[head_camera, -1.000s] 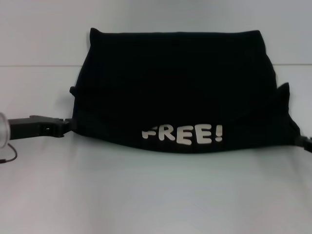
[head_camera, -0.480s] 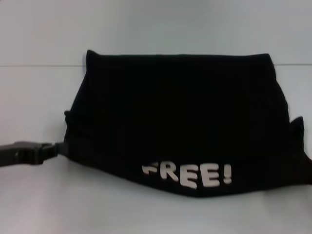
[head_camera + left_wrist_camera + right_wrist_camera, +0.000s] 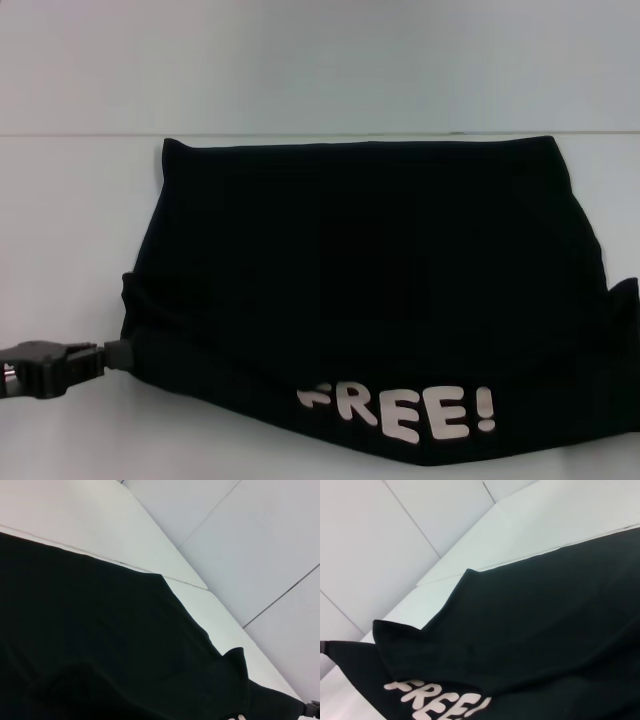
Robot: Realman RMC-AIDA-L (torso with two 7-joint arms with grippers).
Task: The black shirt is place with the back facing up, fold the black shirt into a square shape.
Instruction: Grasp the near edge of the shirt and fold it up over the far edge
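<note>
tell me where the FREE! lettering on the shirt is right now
In the head view the white FREE! lettering sits on the near edge of the black shirt, right of centre, with the left gripper at the shirt's left corner.

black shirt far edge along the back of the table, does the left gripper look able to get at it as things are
Probably not right away. The left gripper sits against the black shirt's near left corner, apparently pinching it, so it looks occupied. The table beside the shirt is bare, so the path itself seems free.

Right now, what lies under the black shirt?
The white table shows around the black shirt; whatever lies directly beneath is covered. The left gripper meets its near left edge.
</note>
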